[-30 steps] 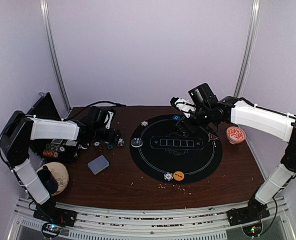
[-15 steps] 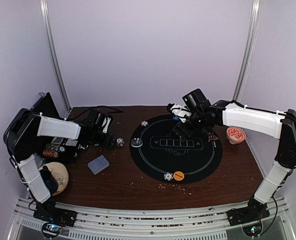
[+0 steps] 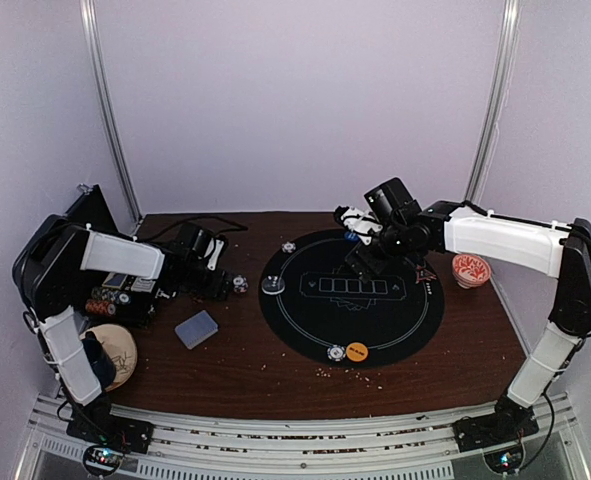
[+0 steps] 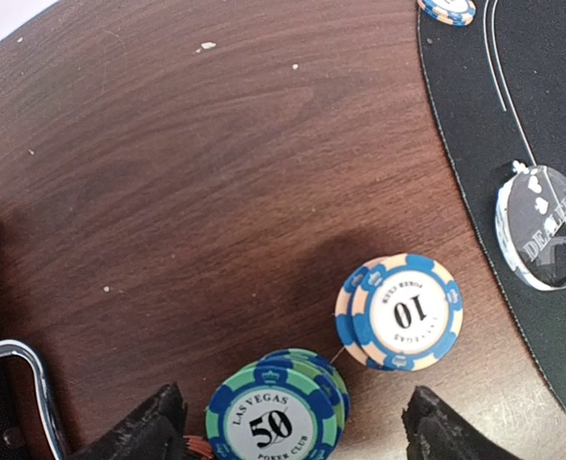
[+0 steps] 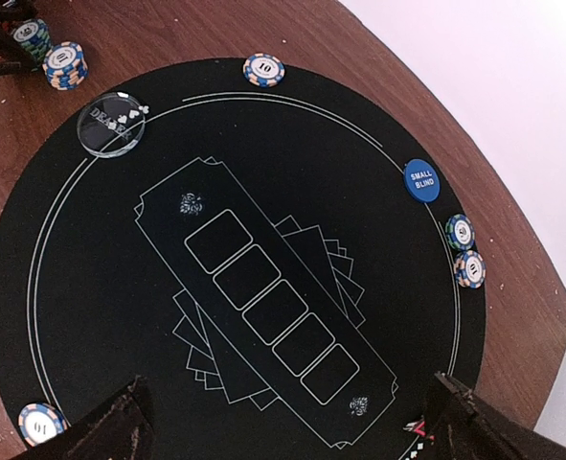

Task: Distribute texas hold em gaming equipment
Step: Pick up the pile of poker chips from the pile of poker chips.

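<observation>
My left gripper (image 3: 218, 282) is open and low over the wood left of the black mat (image 3: 305, 330). In the left wrist view a green-and-blue "50" chip stack (image 4: 275, 419) sits between its spread fingers (image 4: 139, 433), untouched on the right side. A blue-and-cream "10" chip stack (image 4: 402, 311) stands just beyond it. My right gripper (image 3: 361, 258) is open and empty above the mat's far part (image 5: 91, 316). The grey-blue card deck (image 3: 196, 328) lies on the wood. On the mat are the blue disc (image 5: 420, 179), two chips beside it (image 5: 464, 251), the orange disc (image 3: 357, 351) and the red triangle marker (image 3: 425, 272).
A clear dealer disc (image 3: 272, 284) lies on the mat's left edge, and a single chip (image 3: 289, 246) at its far edge. A chip (image 3: 336, 352) sits next to the orange disc. The red-and-white bowl (image 3: 471, 268) stands right of the mat. An open chip case (image 3: 115, 298) lies at far left.
My right gripper has swung left over the mat and then held still. My left gripper has drawn back slightly to the left, with chip stacks standing in front of it.
</observation>
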Motion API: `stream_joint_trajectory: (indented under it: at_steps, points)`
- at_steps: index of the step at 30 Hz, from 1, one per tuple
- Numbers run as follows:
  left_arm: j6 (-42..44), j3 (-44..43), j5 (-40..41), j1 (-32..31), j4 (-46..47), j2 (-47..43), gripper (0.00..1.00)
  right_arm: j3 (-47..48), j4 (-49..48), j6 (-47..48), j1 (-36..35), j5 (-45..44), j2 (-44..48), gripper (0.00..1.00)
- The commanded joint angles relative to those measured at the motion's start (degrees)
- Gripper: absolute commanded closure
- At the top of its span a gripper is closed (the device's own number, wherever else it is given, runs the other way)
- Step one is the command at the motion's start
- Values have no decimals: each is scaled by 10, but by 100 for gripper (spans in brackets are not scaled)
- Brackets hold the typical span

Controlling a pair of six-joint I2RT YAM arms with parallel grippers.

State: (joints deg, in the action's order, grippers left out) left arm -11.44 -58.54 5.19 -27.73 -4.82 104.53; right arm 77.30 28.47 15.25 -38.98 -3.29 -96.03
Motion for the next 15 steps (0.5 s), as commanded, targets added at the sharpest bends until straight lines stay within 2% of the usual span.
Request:
stream_joint_trajectory:
  at_steps: [1,15]
  points:
    - [0,-14,-10,4,2,9,21,-8,-13,1,-4,-17,13,0]
    - [-5,-14,-7,3,5,5,41,-9,-15,0,-4,-23,12,0]
